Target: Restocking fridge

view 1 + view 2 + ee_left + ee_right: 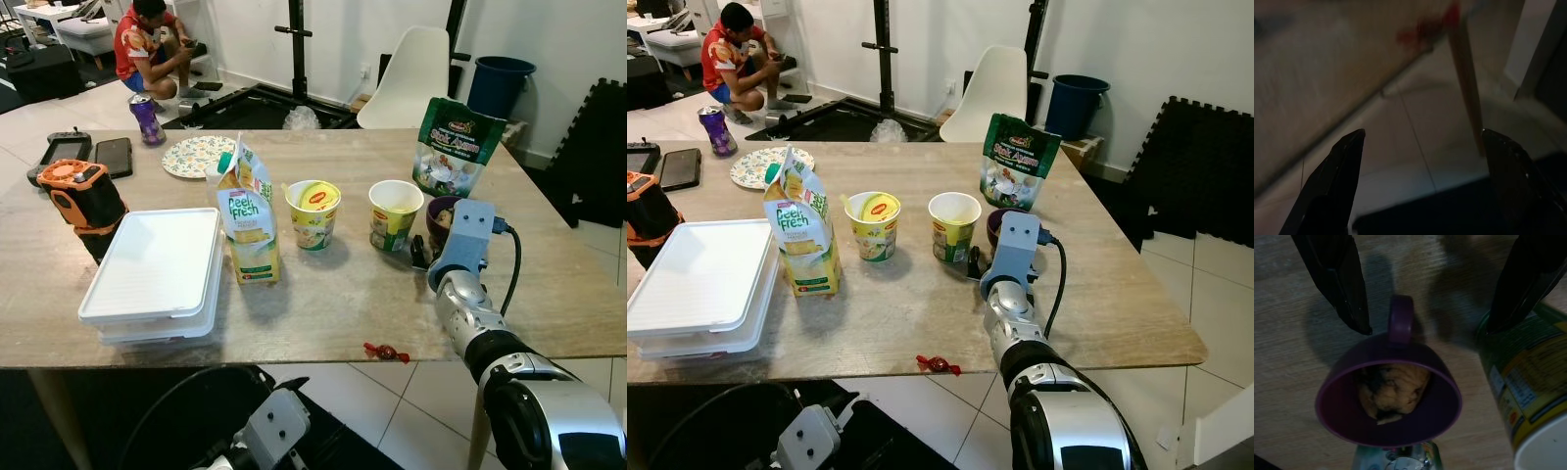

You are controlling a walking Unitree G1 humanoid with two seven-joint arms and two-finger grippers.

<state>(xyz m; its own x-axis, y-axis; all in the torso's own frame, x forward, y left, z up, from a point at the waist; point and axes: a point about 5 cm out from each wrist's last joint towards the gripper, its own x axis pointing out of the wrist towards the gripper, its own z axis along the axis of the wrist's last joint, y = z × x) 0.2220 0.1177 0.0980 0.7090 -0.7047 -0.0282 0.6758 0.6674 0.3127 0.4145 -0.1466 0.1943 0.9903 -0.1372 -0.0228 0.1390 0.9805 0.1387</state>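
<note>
Several groceries wait in a row on the table [323, 304] for the fridge: the white containers [152, 274] stacked at the left, then the juice carton [245, 220], two noodle cups [313, 213], and the purple mug [1388, 396] at the right. I keep the left gripper [1422, 181] low under the table edge, fingers spread and empty. My right gripper [1425, 293] hovers wide open over the mug's handle, holding nothing; I judge it is lined up to pinch there.

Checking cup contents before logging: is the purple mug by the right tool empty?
Not empty. The right wrist view shows a brownish lump inside the purple mug.
</note>
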